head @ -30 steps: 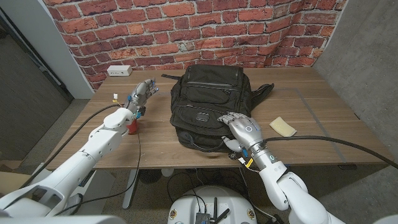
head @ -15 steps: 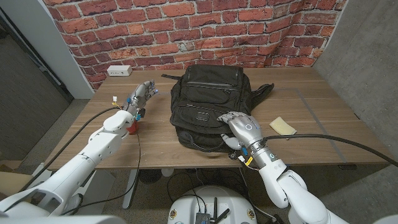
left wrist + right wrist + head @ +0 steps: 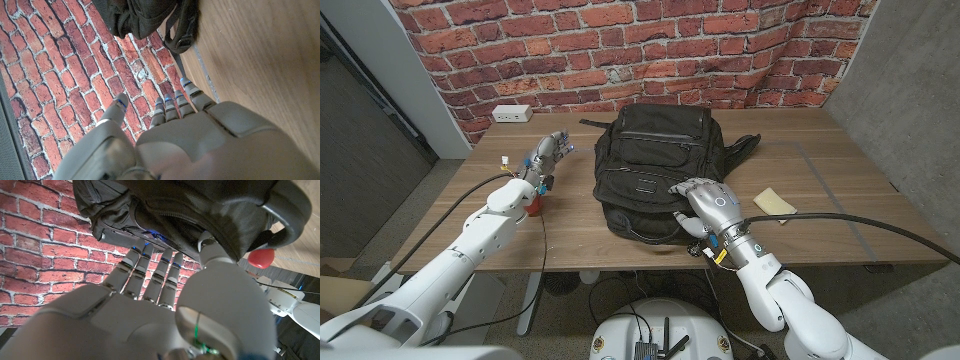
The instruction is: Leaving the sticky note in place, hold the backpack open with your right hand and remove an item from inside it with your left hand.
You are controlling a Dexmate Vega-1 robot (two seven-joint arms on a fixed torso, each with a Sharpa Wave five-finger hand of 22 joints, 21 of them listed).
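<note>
While the black fabric backpack (image 3: 660, 170) lies mid-tabletop, the right hand (image 3: 708, 205) presses partly curled fingers on its near edge, gripping nothing yet; it should hook the opening's lip firmly. The left hand (image 3: 545, 155) hovers empty, fingers apart, well left.

Backpack (image 3: 658, 170) mid-table; sticky note (image 3: 773, 203) to its right; power strip (image 3: 511, 114) back-left.

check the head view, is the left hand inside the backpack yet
No, the left hand is out over the table, apart from the backpack, fingers spread.
</note>
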